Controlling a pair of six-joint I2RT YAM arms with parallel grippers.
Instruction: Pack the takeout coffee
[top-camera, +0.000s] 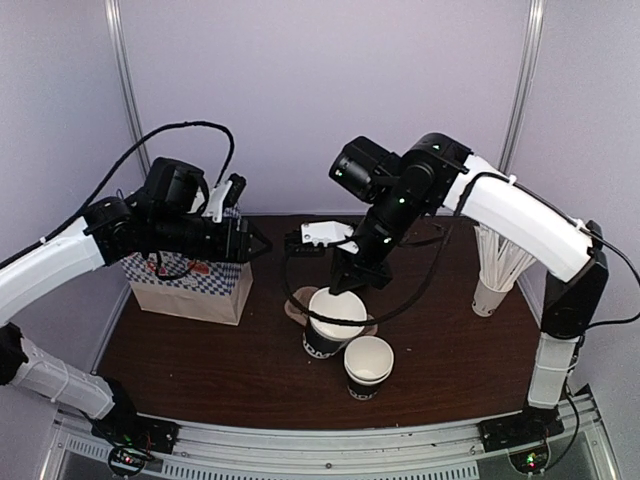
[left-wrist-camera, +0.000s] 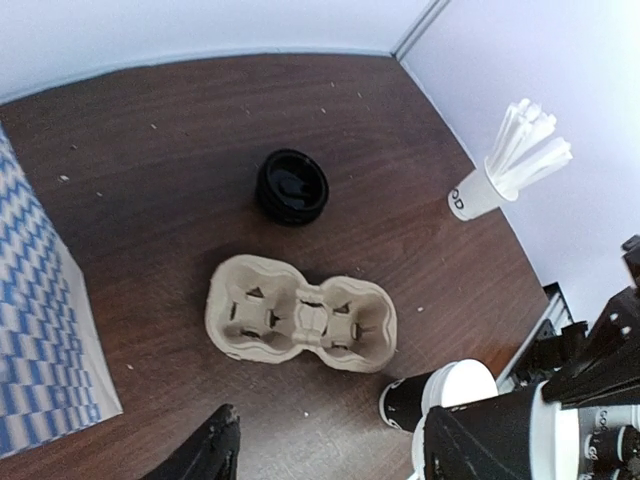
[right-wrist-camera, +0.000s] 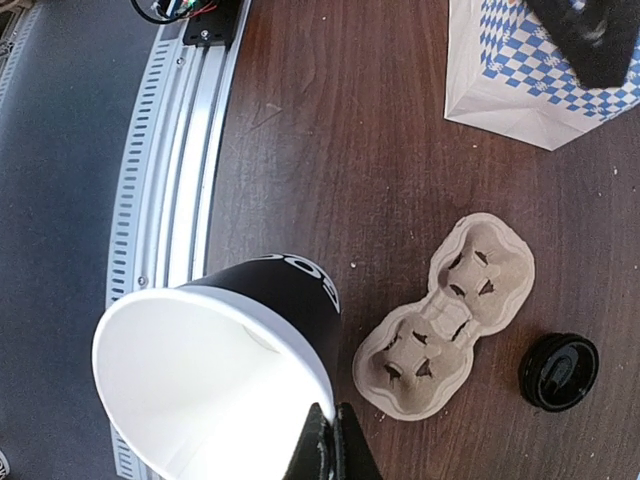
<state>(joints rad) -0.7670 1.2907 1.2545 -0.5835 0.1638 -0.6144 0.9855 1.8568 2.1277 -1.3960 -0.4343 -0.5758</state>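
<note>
My right gripper (right-wrist-camera: 330, 445) is shut on the rim of a black paper cup (right-wrist-camera: 230, 370) that is white inside and has no lid. In the top view the gripper (top-camera: 345, 287) holds this cup (top-camera: 337, 310) tilted over the table's middle, close to the pulp cup carrier (top-camera: 293, 306). The round black lid (right-wrist-camera: 558, 372) lies on the table beyond the carrier (right-wrist-camera: 445, 320). The left wrist view shows the lid (left-wrist-camera: 292, 186) and the empty carrier (left-wrist-camera: 300, 318). My left gripper (top-camera: 255, 243) is open and empty beside the paper bag (top-camera: 190, 285), with both fingers (left-wrist-camera: 215, 450) showing in its own view.
A blue-checked paper bag (right-wrist-camera: 540, 80) stands at the left. A stack of lidless white-rimmed cups (top-camera: 368, 368) stands near the front middle. A white cup of wrapped straws (top-camera: 492, 285) stands at the right and also shows in the left wrist view (left-wrist-camera: 480, 190). A metal rail (right-wrist-camera: 170, 150) runs along the near edge.
</note>
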